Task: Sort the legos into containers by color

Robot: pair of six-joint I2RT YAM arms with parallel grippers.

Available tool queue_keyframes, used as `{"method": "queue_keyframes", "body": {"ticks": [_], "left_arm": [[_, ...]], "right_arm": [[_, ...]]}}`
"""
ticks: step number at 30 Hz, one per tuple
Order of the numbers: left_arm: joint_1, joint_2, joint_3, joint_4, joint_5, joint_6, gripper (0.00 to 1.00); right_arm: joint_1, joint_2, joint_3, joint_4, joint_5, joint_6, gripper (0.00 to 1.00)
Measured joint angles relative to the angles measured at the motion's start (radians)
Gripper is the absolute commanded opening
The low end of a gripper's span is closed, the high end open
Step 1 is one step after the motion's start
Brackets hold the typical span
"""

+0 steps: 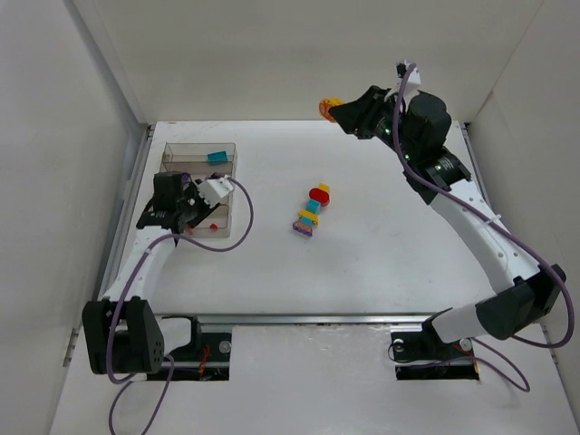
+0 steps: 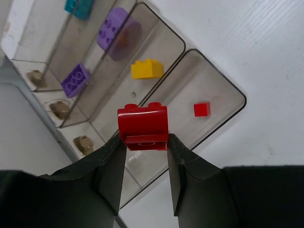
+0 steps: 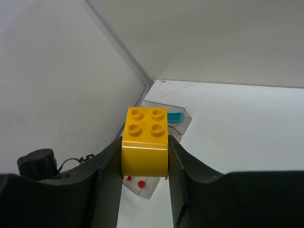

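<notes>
L gripper [image 2: 145, 142], pinching red plastic brick [image 2: 143, 126], should centre over red-holding end bay of smoky clear organizer [image 2: 227, 90] before releasing; R gripper [image 3: 145, 149] pinches yellow plastic brick [image 3: 145, 137].

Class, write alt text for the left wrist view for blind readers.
The left gripper holds a red brick over a clear divided organizer containing a small red piece, a yellow brick, two purple bricks and a teal brick.

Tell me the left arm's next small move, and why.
Probably open the left end effector: it holds a red brick seemingly over the organizer's end compartment, where a small red piece already lies.
</notes>
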State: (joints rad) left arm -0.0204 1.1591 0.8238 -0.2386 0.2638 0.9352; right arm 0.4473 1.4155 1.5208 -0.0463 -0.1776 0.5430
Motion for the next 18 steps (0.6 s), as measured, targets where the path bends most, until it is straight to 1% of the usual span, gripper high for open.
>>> {"method": "queue_keyframes", "body": {"ticks": [4,9,10,11,13,14,15,16,17,18], "left_arm": [[0.058,0.05,-0.033,0.013,0.042,0.053,0.0],[0.065,0.105,-0.072,0.051,0.065,0.085,0.0],[0.066,0.127,-0.072,0.058,0.065,0.087,0.03],[0.068,0.141,-0.072,0.067,0.065,0.089,0.15],[0.068,0.161,-0.072,0.074,0.065,0.09,0.22],[0.068,0.167,-0.072,0.076,0.065,0.092,0.28],[0.068,0.17,-0.072,0.078,0.065,0.093,0.43],[0.068,0.17,-0.072,0.082,0.065,0.096,0.52],[0.068,0.17,-0.072,0.088,0.067,0.097,0.58],[0.068,0.169,-0.072,0.098,0.069,0.098,0.61]], "right_arm": [[0.007,0.0,-0.013,-0.007,-0.002,-0.013,0.0],[0.012,0.002,-0.022,-0.018,-0.002,-0.027,0.0],[0.012,0.002,-0.022,-0.018,-0.002,-0.029,0.0],[0.012,0.003,-0.022,-0.018,-0.002,-0.031,0.0],[0.012,0.006,-0.022,-0.02,-0.002,-0.037,0.0],[0.012,0.008,-0.022,-0.022,-0.003,-0.039,0.0],[0.012,0.013,-0.021,-0.024,-0.003,-0.043,0.0],[0.012,0.019,-0.02,-0.025,-0.006,-0.047,0.0],[0.012,0.027,-0.019,-0.026,-0.01,-0.05,0.0],[0.012,0.034,-0.017,-0.029,-0.014,-0.051,0.0]]}}
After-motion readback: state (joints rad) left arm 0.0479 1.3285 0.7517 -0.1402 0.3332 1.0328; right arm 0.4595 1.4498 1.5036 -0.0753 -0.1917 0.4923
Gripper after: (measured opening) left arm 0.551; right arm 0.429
